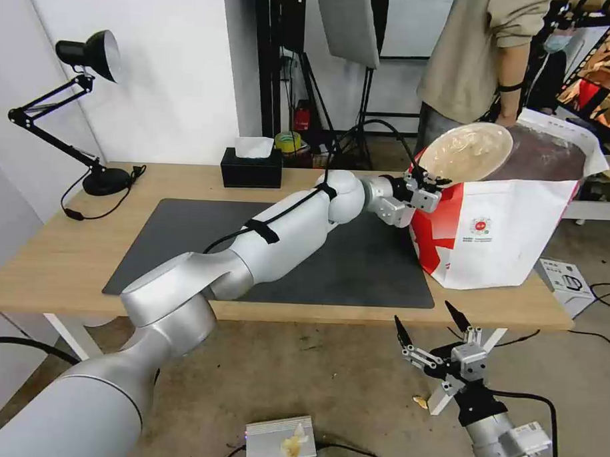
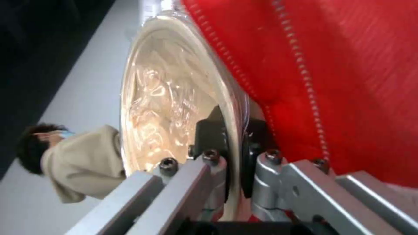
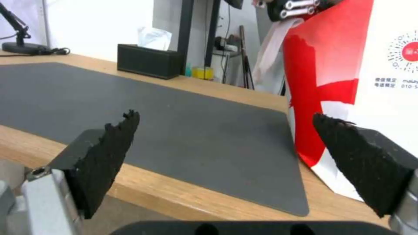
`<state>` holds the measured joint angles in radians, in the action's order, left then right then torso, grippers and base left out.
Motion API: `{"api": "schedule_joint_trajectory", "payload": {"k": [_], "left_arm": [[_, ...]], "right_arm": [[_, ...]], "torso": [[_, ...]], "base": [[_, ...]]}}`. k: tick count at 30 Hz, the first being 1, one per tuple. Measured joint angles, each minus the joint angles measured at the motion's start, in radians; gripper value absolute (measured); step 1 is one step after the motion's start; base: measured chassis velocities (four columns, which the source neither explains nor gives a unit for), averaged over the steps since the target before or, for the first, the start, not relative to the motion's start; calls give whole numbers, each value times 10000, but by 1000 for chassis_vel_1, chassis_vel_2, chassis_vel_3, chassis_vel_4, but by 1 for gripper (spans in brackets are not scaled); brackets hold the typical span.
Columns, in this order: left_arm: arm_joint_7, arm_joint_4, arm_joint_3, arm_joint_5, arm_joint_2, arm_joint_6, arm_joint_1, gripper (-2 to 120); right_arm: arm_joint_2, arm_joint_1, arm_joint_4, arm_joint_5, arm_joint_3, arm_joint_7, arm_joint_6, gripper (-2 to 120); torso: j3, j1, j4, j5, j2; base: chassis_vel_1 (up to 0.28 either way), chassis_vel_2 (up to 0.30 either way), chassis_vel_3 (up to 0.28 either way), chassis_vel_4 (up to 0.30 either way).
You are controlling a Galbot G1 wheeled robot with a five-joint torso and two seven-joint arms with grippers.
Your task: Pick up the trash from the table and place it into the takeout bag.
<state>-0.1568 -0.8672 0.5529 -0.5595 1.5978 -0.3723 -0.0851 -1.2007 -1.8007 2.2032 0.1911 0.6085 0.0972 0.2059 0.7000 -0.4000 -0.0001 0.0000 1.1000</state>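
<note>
Left gripper (image 1: 423, 182) clamped on rim of tan bowl (image 1: 466, 152), one pad inside, one outside, seen close in wrist view (image 2: 233, 153). Bowl tipped on edge, mouth facing robot, held up at near-left corner of bag (image 1: 512, 229) mouth, just beside the red panel (image 2: 348, 81) w/ stitched seams. Bag stands on right end of table (image 1: 64, 260), just right of mat (image 1: 357, 270), mouth open upward. Right gripper (image 1: 435, 333) spread wide, empty, parked low in front of table edge, below bag; pads (image 3: 109, 150) well apart. Step in hand, by my read: getting bowl over the opening & letting go. To do well: carry bowl further toward bag centre before release, since now looks perched at the lip, w/ risk of sliding down outside or catching on stitched edge. Keep grip firm on thin rim while moving; rim hold = weak vs. twist, so slow wrist moves. Lower into mouth rather than drop from height, bag soft & may tip or fold. Avoid pushing red wall inward w/ wrist, would narrow the mouth. Can't tell what's already inside bag. No other trash on mat or table top as far as visible, so prob. last item.
</note>
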Motion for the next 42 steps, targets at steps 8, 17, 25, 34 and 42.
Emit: {"api": "schedule_joint_trajectory", "payload": {"k": [8,17,25,34,42], "left_arm": [[391,-131,12,20,3,-34,-83,14],[389,-212,44,28,3,-73,-91,30],[395,-280,65,30,3,-77,-91,52],[407,-338,95,43,2,-104,-91,67],[538,-364,78,92,2,-110,-83,89]], "right_arm": [[0,0,0,0,0,0,0,100],[0,0,0,0,0,0,0,100],[0,0,0,0,0,0,0,100],[0,0,0,0,0,0,0,100],[0,1,0,0,0,0,0,100]], "torso": [[0,0,0,0,0],[0,0,0,0,0],[0,0,1,0,0],[0,0,0,0,-2],[0,0,1,0,-2]], "base": [[0,0,0,0],[0,0,0,0],[0,0,0,0],[0,0,0,0],[0,0,0,0]]}}
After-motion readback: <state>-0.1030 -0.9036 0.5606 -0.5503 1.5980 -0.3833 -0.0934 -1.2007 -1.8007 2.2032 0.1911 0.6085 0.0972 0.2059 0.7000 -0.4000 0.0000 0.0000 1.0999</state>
